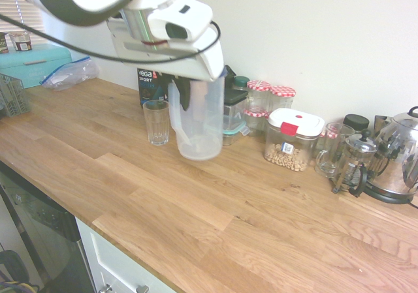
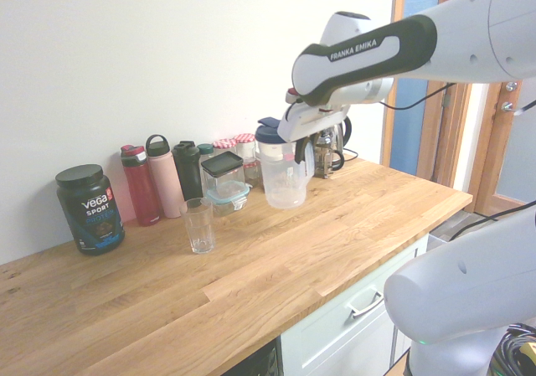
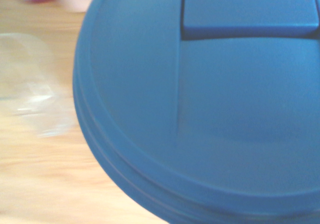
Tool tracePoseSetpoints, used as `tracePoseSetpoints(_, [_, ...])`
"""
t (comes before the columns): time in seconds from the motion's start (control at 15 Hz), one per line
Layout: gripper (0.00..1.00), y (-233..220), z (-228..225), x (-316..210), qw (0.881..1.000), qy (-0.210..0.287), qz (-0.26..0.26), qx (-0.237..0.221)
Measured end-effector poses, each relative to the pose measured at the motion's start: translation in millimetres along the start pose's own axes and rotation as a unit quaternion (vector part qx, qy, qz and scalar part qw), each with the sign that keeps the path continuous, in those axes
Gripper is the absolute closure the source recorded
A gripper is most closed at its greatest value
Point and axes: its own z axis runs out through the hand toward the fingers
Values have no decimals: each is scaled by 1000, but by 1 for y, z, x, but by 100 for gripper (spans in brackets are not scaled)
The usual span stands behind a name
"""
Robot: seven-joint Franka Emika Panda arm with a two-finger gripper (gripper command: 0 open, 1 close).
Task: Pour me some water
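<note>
A translucent plastic pitcher (image 1: pixel 196 120) with a blue lid hangs roughly upright just above the wooden counter (image 1: pixel 196 201). My gripper (image 1: pixel 185 92) is shut on its handle from above. In the second exterior view the pitcher (image 2: pixel 285 175) sits under the gripper (image 2: pixel 301 148). An empty clear drinking glass (image 1: pixel 156 122) stands on the counter right beside the pitcher, apart from it; the same glass (image 2: pixel 198 225) shows nearer the camera in the second exterior view. The wrist view is filled by the blue lid (image 3: pixel 210 109), with the glass (image 3: pixel 30 94) blurred at one side.
Against the wall stand a black Vega tub (image 2: pixel 90 208), several bottles (image 2: pixel 141 183), lidded food containers (image 1: pixel 235 113), red-checked jars (image 1: pixel 271 100), a nut container (image 1: pixel 292 139), a French press (image 1: pixel 353 162) and a kettle (image 1: pixel 398 156). A teal box (image 1: pixel 32 61) sits at the far end.
</note>
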Motion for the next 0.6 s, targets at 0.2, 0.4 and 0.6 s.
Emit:
tracePoseSetpoints(0.2, [100, -46, 0, 2, 997, -40, -72, -15])
tracePoseSetpoints(0.4, [100, -87, 14, 12, 988, -76, -124, -48])
tracePoseSetpoints(0.6, [100, -129, 35, 28, 975, -119, -164, -91])
